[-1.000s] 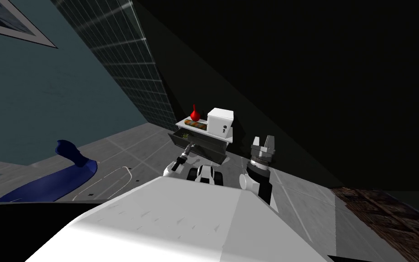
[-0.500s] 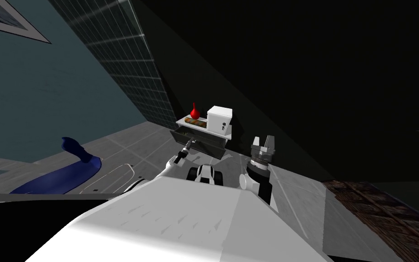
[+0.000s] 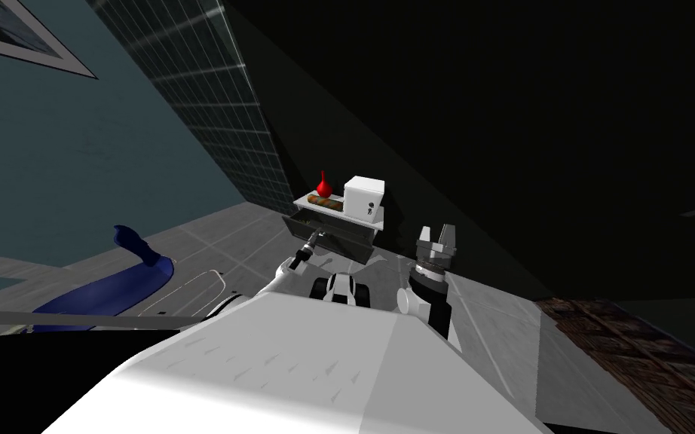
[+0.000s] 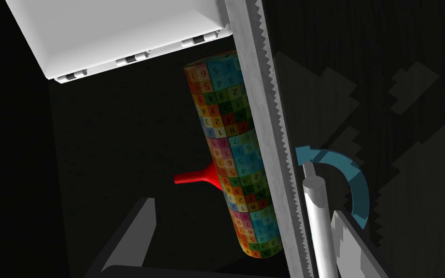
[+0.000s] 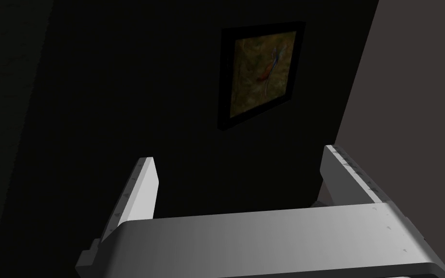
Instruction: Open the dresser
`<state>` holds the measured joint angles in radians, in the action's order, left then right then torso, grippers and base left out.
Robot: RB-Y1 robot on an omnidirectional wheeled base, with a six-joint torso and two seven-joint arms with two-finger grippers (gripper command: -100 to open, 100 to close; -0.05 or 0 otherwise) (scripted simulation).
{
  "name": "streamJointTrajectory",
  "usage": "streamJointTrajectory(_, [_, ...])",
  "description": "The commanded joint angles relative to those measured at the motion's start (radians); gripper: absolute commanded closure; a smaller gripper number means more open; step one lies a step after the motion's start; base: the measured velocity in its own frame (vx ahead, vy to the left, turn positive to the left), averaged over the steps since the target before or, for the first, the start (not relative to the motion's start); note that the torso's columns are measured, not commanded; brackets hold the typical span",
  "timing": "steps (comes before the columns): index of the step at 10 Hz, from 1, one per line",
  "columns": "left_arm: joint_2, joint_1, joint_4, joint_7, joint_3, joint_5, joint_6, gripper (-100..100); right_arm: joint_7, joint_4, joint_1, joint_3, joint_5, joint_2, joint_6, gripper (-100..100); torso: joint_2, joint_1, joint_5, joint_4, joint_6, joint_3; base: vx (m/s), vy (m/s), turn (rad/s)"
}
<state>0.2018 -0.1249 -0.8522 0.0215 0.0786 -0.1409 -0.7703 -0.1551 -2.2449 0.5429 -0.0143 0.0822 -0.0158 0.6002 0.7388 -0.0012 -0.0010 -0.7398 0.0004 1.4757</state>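
Observation:
The small dresser (image 3: 336, 205) stands against the dark wall, white-topped, with its dark top drawer (image 3: 331, 233) pulled out. My left gripper (image 3: 314, 240) is at the drawer's front. In the left wrist view that gripper (image 4: 243, 207) is open, and the grey rod handle (image 4: 315, 217) stands between its fingers, close beside one finger (image 4: 356, 246). Past the drawer's light edge (image 4: 260, 120) lie a colourful checked cylinder (image 4: 233, 159), a red vase (image 4: 195, 177) and a white box (image 4: 120, 34). My right gripper (image 3: 435, 239) is raised to the right of the dresser, open and empty (image 5: 240, 154).
On the dresser top are the red vase (image 3: 323, 184), the checked cylinder (image 3: 325, 202) and the white box (image 3: 365, 200). A blue shape (image 3: 112, 290) lies on the grey floor to the left. A brown patterned rug (image 3: 640, 354) is at the right.
The whole head view has shifted a little, so I have moved; the dresser looks slightly farther off. My left gripper stays at the drawer front. The right arm holds its pose.

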Motion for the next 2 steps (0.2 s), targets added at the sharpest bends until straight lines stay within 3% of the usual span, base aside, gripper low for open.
streamJointTrajectory(1, [0.0, 0.001, 0.001, 0.0, 0.0, 0.0, 0.001, 0, 0.0, 0.0, 0.0, 0.0, 0.0, 0.0, 0.0, 0, 0.0, 0.001, 0.0, 0.001, 0.0, 0.0, 0.0, 0.0, 0.0])
streamJointTrajectory(2, [0.0, 0.001, 0.001, 0.0, 0.0, 0.0, 0.001, 0, 0.0, 0.0, 0.0, 0.0, 0.0, 0.0, 0.0, 0, 0.0, 0.001, 0.001, 0.001, 0.0, 0.0, 0.0, 0.0, 0.0])
